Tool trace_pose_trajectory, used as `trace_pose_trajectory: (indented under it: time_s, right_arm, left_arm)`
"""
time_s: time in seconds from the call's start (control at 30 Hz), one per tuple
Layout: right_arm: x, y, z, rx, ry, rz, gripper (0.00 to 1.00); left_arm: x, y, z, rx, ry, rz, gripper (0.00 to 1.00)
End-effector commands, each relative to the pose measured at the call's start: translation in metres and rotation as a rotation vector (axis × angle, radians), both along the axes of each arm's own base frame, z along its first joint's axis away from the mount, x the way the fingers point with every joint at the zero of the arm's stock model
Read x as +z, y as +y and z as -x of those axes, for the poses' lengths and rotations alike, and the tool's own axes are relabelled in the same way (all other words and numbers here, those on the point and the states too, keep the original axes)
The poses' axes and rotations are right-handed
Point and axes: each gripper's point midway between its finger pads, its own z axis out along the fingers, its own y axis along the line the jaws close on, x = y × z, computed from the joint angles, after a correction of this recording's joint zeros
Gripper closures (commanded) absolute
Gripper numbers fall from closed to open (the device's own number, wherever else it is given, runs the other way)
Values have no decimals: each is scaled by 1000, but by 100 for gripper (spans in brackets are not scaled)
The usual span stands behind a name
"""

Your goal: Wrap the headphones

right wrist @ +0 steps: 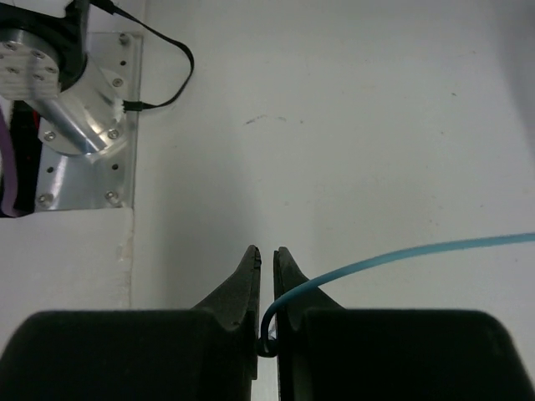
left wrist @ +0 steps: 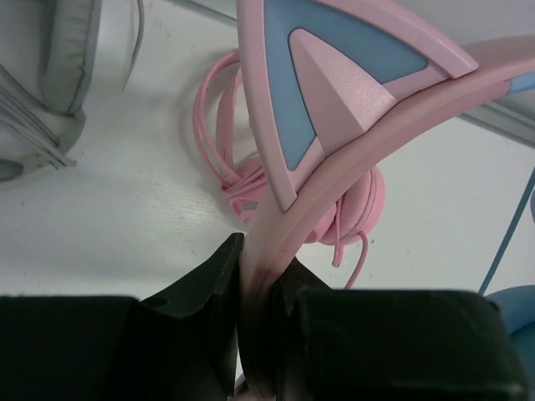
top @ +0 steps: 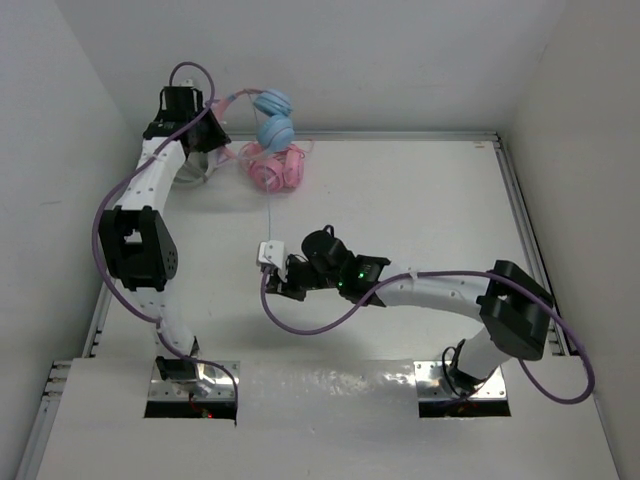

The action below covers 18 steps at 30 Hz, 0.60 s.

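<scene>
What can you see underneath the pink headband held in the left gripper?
All-pink headphones with a looped pink cable lie on the table below the headband. The band covers part of them, so their full shape cannot be seen.

Bright even overhead light; soft shadows; wrist-view foregrounds blurred

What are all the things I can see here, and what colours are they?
cat-ear headphones with light-blue cups and pink band: one, blue and pink, held up at the back left
thin light-blue cable: one, blue, running forward from those headphones
all-pink headphones: one, pink, lying at the back
grey-white headphones: one, grey and white, far back left
flat white table: one, white, under everything
left hand: one, black, shut on the pink band
right hand: one, black, shut on the cable
</scene>
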Motion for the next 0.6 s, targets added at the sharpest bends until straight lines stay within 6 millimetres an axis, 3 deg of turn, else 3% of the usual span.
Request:
trace_pose_trajectory:
  time_s: [0.0, 0.07, 0.13, 0.2, 0.23, 0.3, 0.4, 0.57]
  right_arm:
    - [-6, 2, -13, -19, -57, 63, 100]
    - [-26, -1, -27, -26, -25, 93, 100]
    - [-32, -1, -44, -39, 13, 68, 100]
    - [-48, 4, -45, -18, 26, 99, 100]
    - [-45, 11, -45, -5, 24, 96, 100]
    - [-53, 23, -35, 31, 45, 104, 100]
    - [-47, 37, -21, 81, 51, 86, 100]
    - [-21, 30, -6, 99, 30, 31, 100]
  left_arm:
    - [65, -21, -11, -74, -186, 107, 100]
    - [84, -27, -5, -93, -212, 145, 100]
    - [100, -29, 2, -102, -239, 153, 100]
    - [111, -29, 4, -93, -257, 160, 100]
    - [114, -29, 4, -86, -262, 164, 100]
    - [114, -27, 3, -77, -263, 164, 100]
    - [101, -27, -2, -70, -236, 167, 100]
    - [75, -11, -14, 1, -224, 98, 100]
